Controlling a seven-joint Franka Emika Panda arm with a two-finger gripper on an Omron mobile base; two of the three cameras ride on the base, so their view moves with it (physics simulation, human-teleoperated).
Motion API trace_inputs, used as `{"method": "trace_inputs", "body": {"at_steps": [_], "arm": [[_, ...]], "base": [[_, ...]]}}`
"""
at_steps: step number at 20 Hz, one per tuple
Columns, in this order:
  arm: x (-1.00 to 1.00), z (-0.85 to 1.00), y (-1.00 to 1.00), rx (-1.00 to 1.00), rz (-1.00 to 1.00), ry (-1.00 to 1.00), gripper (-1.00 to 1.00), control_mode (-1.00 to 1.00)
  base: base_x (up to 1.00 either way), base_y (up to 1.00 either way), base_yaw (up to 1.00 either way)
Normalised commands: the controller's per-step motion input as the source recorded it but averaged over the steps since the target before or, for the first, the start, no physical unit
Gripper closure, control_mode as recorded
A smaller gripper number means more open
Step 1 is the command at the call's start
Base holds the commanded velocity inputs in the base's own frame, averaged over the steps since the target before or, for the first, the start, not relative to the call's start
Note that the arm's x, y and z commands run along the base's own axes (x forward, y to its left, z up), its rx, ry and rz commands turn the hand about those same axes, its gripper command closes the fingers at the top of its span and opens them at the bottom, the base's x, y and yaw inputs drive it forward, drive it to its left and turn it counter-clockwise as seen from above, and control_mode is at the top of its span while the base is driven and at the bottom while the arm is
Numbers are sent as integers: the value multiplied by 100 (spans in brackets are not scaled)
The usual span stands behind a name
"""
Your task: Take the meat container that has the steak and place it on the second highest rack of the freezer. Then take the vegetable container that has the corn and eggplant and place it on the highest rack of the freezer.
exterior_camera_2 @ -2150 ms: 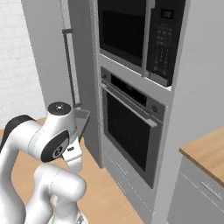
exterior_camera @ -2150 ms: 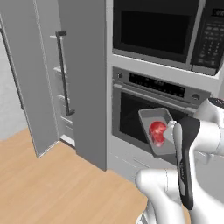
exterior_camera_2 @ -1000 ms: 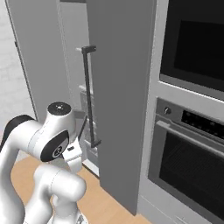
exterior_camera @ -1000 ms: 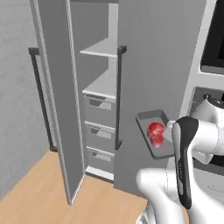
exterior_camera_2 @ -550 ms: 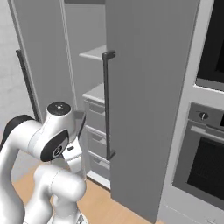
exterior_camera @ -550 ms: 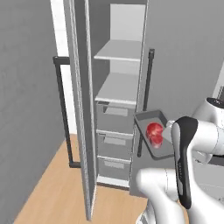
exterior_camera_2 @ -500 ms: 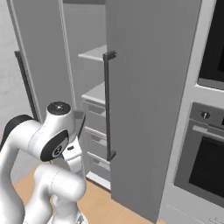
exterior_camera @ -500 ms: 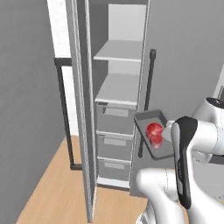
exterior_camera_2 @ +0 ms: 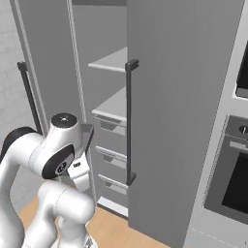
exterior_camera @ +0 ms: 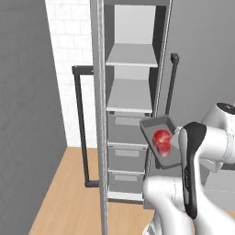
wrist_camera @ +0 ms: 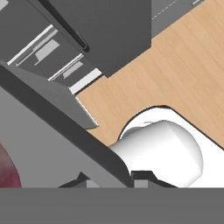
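Gripper (wrist_camera: 109, 181) of mine clamps the rim of the shallow dark grey rectangular meat container (exterior_camera: 158, 134), small red steak (exterior_camera: 162, 139) inside, before the open tall grey freezer (exterior_camera: 131, 92).

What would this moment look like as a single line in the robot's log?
carrying: meat container with steak | gripper: shut on tray rim | freezer: doors open, facing robot | placed: not yet

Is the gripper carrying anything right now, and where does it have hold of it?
Yes: the meat container with the steak, held by the gripper at the tray's raised rim.
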Motion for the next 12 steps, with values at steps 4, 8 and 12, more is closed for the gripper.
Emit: {"method": "trace_inputs", "body": {"at_steps": [4, 8, 12], "arm": [[0, 0, 0, 0, 0, 0, 100, 100], [0, 0, 0, 0, 0, 0, 100, 100], [0, 0, 0, 0, 0, 0, 100, 100]], "base": [[46, 1, -3], [36, 19, -5], [50, 19, -10]]}}
